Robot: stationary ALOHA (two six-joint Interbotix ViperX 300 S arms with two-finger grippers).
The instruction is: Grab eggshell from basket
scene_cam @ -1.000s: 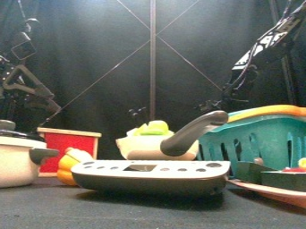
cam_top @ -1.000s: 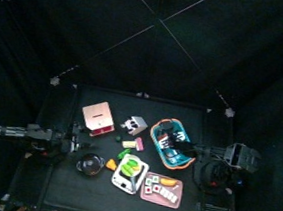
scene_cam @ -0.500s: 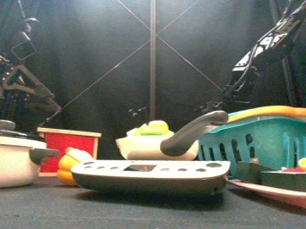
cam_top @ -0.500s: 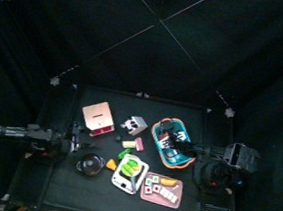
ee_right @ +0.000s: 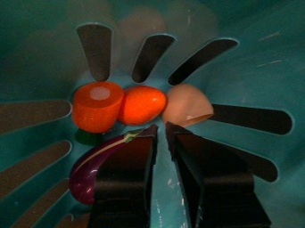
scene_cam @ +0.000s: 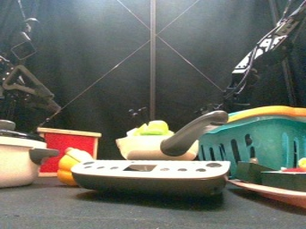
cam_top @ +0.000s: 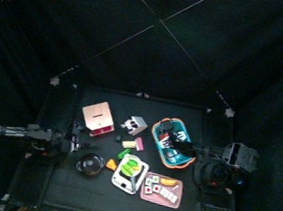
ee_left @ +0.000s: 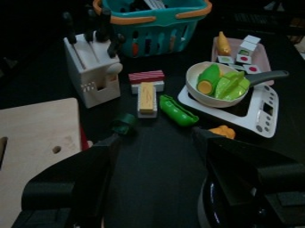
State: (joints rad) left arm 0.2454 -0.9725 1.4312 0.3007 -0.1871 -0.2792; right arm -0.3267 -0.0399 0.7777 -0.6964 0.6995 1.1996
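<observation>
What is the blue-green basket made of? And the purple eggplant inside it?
The basket looks like moulded plastic: smooth teal walls with neat cut-out slots and a soft sheen. The eggplant seems to be glossy toy plastic too, since light glints along its purple skin, though painted wood cannot be ruled out.

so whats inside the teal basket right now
In the basket: an orange carrot, an orange-red round piece, a pale eggshell and a purple eggplant. The right claw covers the floor below them.
</observation>
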